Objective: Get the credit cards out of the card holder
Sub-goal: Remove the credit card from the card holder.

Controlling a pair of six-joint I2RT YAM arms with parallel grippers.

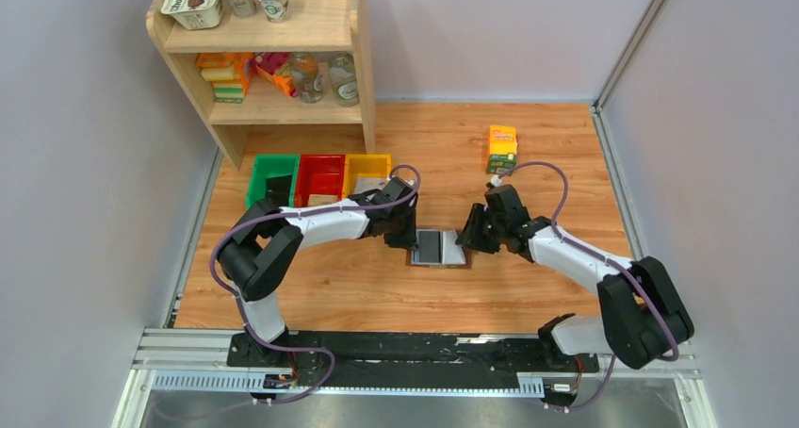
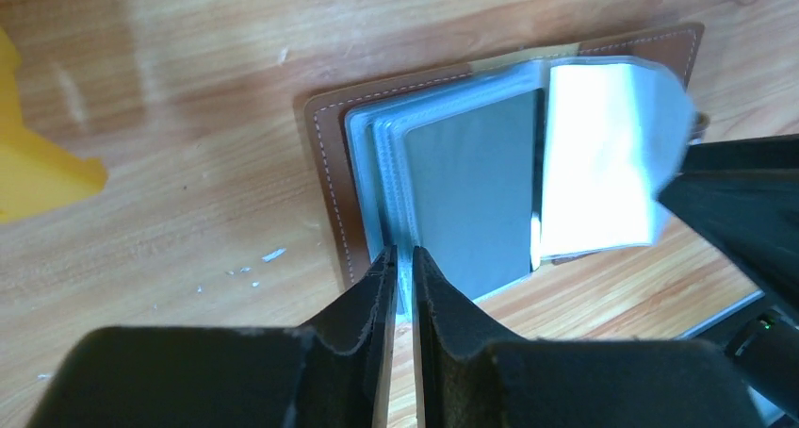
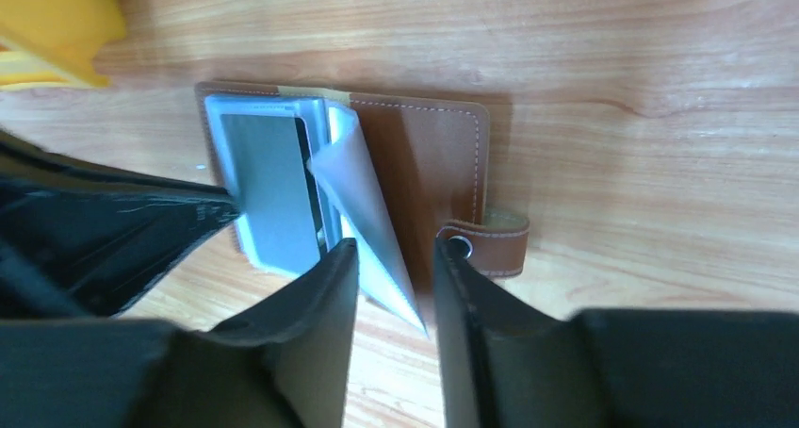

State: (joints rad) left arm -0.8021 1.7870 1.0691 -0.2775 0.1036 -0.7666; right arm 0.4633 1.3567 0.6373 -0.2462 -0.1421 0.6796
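The brown card holder (image 1: 459,261) lies open on the table between both arms. A dark credit card (image 2: 471,192) sits in the top clear sleeve of the left-hand stack. My left gripper (image 2: 402,258) is shut on the near edge of that stack of sleeves. One pale sleeve page (image 3: 372,221) stands up from the spine, and my right gripper (image 3: 396,244) is open around its lower corner, with a gap on each side. The clasp tab (image 3: 495,244) lies just beyond the right finger. From above, the left gripper (image 1: 407,232) and right gripper (image 1: 468,238) flank the holder.
An orange-green carton (image 1: 501,148) stands behind the right arm. Green (image 1: 271,178), red (image 1: 320,175) and yellow (image 1: 367,171) bins sit in a row behind the left arm. A wooden shelf (image 1: 273,60) with jars and cups fills the back left corner.
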